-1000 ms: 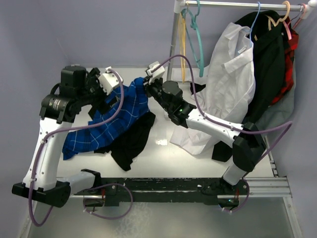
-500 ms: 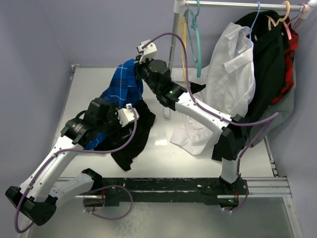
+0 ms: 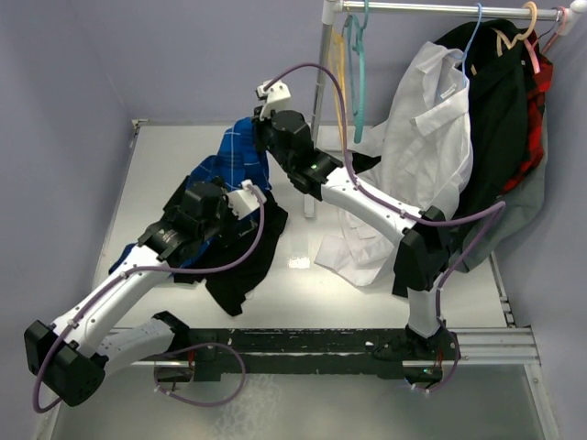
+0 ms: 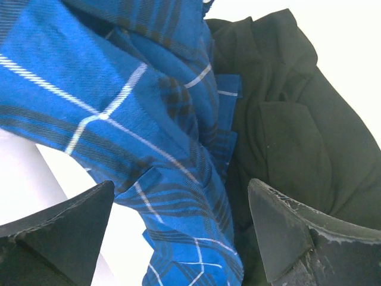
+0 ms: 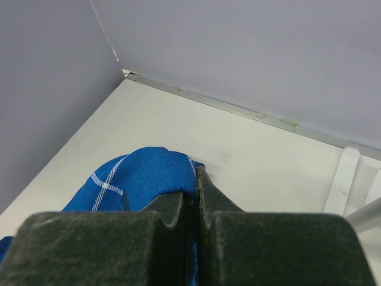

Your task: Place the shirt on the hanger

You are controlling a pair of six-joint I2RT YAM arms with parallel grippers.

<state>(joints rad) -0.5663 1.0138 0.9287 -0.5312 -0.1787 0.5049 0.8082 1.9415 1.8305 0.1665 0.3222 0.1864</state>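
The blue plaid shirt [image 3: 229, 160] hangs from my right gripper [image 3: 260, 136], which is shut on a fold of it [image 5: 149, 176] and holds it above the table's back left. The shirt's lower part drapes down to the table at the left. My left gripper [image 3: 240, 213] is open, its fingers [image 4: 65, 229] on either side of the hanging shirt cloth [image 4: 137, 125], not closed on it. The teal hanger [image 3: 359, 73] hangs by its hook on the rail [image 3: 440, 7] at the back, to the right of both grippers.
A black garment [image 3: 243, 252] lies on the table under the left arm and shows in the left wrist view [image 4: 286, 125]. A white shirt [image 3: 413, 156], black and red clothes [image 3: 514, 82] and a yellow hanger [image 3: 339, 64] hang on the rail. The rack's post [image 3: 316, 101] stands behind the right gripper.
My right gripper moved the shirt back toward the rack. My left arm moved down to the hanging cloth.
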